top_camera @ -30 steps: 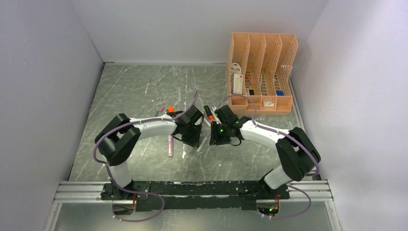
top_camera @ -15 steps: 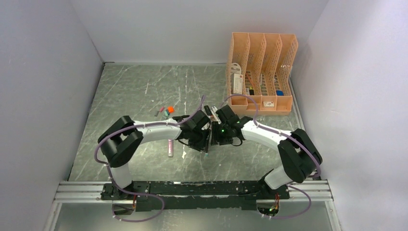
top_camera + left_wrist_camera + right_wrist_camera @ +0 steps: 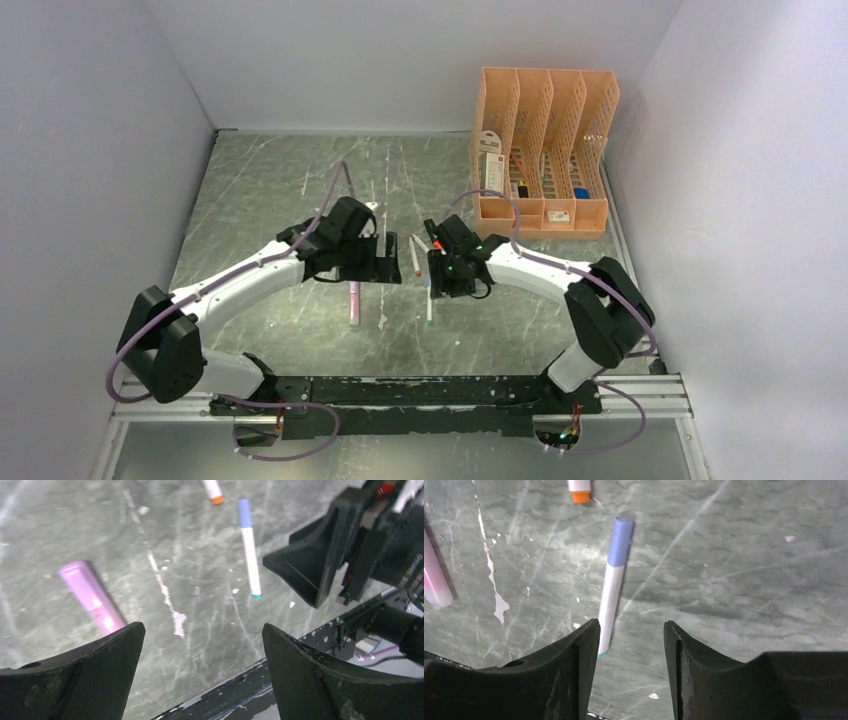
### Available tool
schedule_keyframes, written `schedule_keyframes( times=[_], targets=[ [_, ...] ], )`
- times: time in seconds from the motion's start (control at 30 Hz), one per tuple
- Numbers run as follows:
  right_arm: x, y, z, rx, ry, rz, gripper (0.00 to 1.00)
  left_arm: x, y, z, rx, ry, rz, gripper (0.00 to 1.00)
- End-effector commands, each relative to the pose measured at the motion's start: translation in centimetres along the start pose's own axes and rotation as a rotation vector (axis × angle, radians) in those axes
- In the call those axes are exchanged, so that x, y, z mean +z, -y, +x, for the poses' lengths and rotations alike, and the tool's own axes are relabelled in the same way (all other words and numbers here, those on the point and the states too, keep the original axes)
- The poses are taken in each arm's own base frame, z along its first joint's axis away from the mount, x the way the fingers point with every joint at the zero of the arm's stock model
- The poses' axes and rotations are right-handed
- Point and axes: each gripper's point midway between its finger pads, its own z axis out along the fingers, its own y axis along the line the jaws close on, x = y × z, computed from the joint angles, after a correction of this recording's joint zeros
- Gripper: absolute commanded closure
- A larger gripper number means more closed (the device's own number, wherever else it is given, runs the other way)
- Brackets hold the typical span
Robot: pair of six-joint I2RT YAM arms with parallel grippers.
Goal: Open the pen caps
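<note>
A white pen (image 3: 611, 592) with a blue end (image 3: 620, 540) and a small teal tip lies flat on the table (image 3: 260, 190); it also shows as a white pen (image 3: 250, 555) in the left wrist view and a white pen (image 3: 430, 300) from above. My right gripper (image 3: 631, 624) hangs just over its tip end, open, with nothing between the fingers. My left gripper (image 3: 201, 627) stands wide open and empty to the left of it. A pink highlighter (image 3: 92, 597) and an orange-ended pen (image 3: 580, 492) lie nearby. From above, the left gripper (image 3: 385, 268) and right gripper (image 3: 438, 280) stand apart.
An orange file organiser (image 3: 545, 150) stands at the back right. Grey walls close both sides. The metal rail (image 3: 400, 395) with the arm bases runs along the near edge. A short white piece (image 3: 382, 320) lies near the highlighter (image 3: 354, 300).
The two grippers were together on the white pen. The left arm has swung back to the left and opened wide, the right jaws have widened, and the pen now lies on the table.
</note>
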Motion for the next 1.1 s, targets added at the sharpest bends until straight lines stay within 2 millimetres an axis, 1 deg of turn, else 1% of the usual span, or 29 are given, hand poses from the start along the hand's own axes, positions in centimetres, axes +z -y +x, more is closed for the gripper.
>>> schedule_keyframes(
  times=[0.0, 0.07, 0.1, 0.17, 0.23, 0.3, 0.4, 0.5, 0.57, 0.63, 0.67, 0.7, 0.8, 0.9, 0.97, 1.07],
  targets=[
    [0.8, -1.2, -0.5, -0.022, -0.002, 0.038, 0.49, -0.9, -3.0, 0.3, -0.011, -0.021, -0.046, 0.0],
    [1.4, -1.5, 0.0, -0.034, -0.018, 0.06, 0.49, -1.2, -3.3, -0.2, -0.019, -0.005, -0.037, 0.0],
    [1.5, -2.1, -0.5, -0.043, -0.009, 0.065, 0.49, -1.3, -3.4, -0.3, -0.02, -0.001, -0.029, 0.0],
    [2.0, -2.6, -0.3, -0.064, -0.017, 0.094, 0.49, -1.5, -3.5, -0.5, -0.021, 0.005, -0.02, 0.0],
    [2.8, -2.4, 0.4, -0.088, -0.045, 0.143, 0.51, -1.7, -3.7, -0.6, -0.024, 0.011, -0.016, 0.0],
    [3.3, -2.1, 1.2, -0.11, -0.067, 0.194, 0.54, -1.9, -4.0, -0.8, -0.028, 0.017, -0.012, 0.0],
    [3.9, -1.4, 2.5, -0.135, -0.096, 0.255, 0.64, -2.2, -4.1, -1.1, -0.037, 0.028, -0.003, 0.0],
    [3.8, -1.1, 3.6, -0.131, -0.11, 0.255, 0.74, -2.3, -4.1, -1.3, -0.045, 0.036, 0.014, 0.0],
    [3.5, -0.7, 4.4, -0.126, -0.117, 0.245, 0.85, -2.3, -3.6, -1.4, -0.053, 0.033, 0.047, 0.0],
    [2.7, -1.5, 4.0, -0.12, -0.093, 0.19, 0.91, -2.1, -3.0, -1.5, -0.062, 0.034, 0.087, 0.0],
    [2.4, -1.3, 4.5, -0.117, -0.09, 0.172, 0.93, -2.1, -2.3, -1.4, -0.068, 0.027, 0.125, 0.0],
    [1.7, -1.8, 4.1, -0.107, -0.068, 0.133, 0.95, -2.1, -1.6, -1.6, -0.07, 0.031, 0.165, 0.0],
    [-0.7, -4.5, 2.0, -0.09, 0.023, -0.049, 0.96, -2.7, 1.2, -2.5, -0.088, 0.07, 0.329, 0.0],
    [-3.9, -7.2, -0.5, -0.063, 0.126, -0.257, 0.96, -4.2, 4.3, -4.0, -0.118, 0.139, 0.507, 0.0],
    [-5.7, -8.6, -1.6, -0.054, 0.164, -0.374, 0.96, -5.5, 5.9, -5.3, -0.125, 0.205, 0.599, 0.0],
    [-7.7, -10.2, -2.6, -0.052, 0.19, -0.503, 0.96, -6.0, 6.6, -6.0, -0.149, 0.236, 0.646, 0.0]
  ],
)
